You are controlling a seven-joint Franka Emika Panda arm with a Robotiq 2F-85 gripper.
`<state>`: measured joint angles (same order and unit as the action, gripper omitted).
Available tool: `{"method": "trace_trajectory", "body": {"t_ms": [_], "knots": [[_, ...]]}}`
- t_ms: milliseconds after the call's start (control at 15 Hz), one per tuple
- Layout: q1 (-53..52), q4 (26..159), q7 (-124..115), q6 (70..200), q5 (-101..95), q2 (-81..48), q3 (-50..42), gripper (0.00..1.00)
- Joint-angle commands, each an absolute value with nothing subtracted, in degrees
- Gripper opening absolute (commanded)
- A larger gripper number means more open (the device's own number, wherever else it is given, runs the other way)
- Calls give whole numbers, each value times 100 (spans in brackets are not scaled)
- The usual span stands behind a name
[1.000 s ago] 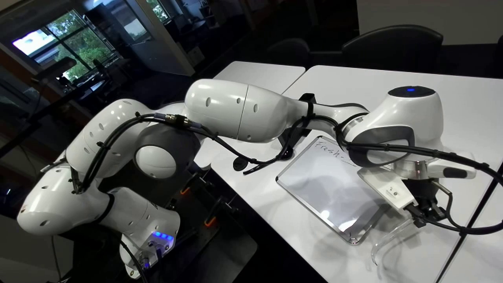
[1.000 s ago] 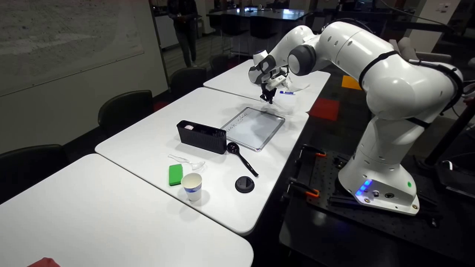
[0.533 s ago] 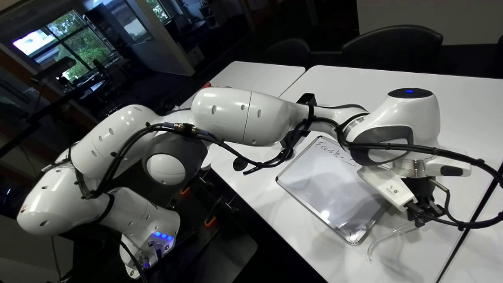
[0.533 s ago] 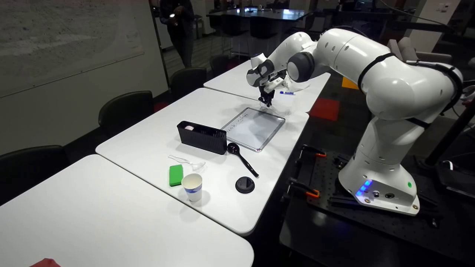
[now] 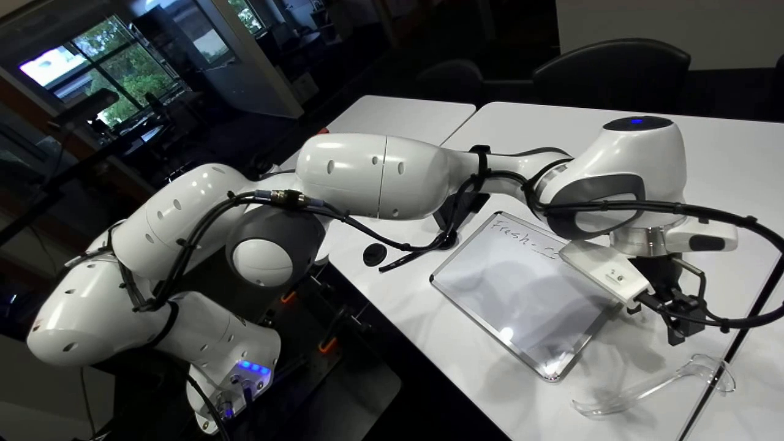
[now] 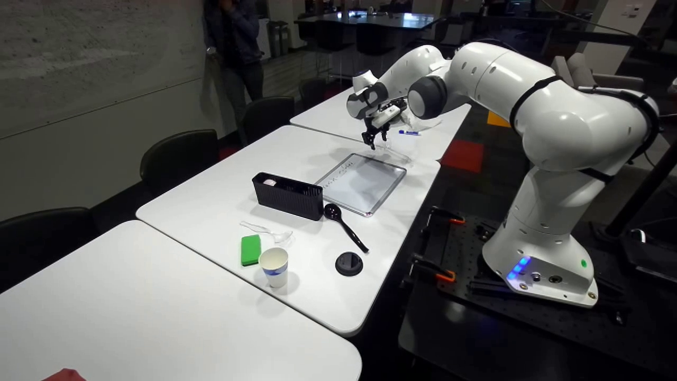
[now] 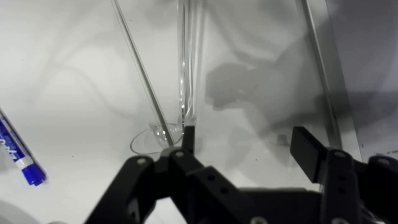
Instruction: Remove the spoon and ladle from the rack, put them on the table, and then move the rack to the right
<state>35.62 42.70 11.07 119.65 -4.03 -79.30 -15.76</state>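
The see-through spoon (image 5: 637, 392) lies on the white table (image 6: 238, 174), its rounded end across the dark seam to the neighbouring table. Above it my gripper (image 7: 247, 146) stands open, with nothing between its fingers. In the wrist view the left fingertip covers part of the spoon's rounded end, and the handle runs up out of the picture. The black ladle (image 6: 346, 227) rests flat, its bowl beside one end of the rack (image 6: 288, 197). The rack stands upright and has a small pinkish thing inside. My forearm partly hides the rack in an exterior view.
A white grey-rimmed board (image 6: 365, 182) lies between rack and gripper. Farther along are another see-through utensil (image 6: 267, 231), a green block (image 6: 250, 250), a paper cup (image 6: 274, 267) and a black lid (image 6: 349, 263). A blue marker (image 7: 18, 152) lies beyond the seam.
My gripper has opened, let go of the spoon and risen clear of it. The spoon now lies on the table. The person in the background has shifted.
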Motion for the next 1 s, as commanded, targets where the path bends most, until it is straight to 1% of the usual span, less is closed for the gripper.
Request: {"method": "trace_trajectory", "body": {"t_ms": [0,267,467,933], "knots": [[3376,4623,1096,11852,-314,-7242,-1491,100],[3031,4868,1135,11892,-321,-6720,-1442,100],[2790,5153,1368,11947,-276,-6395,-1210,100],[2313,6660,1701,12106,-235,-5324,-435,100]]}}
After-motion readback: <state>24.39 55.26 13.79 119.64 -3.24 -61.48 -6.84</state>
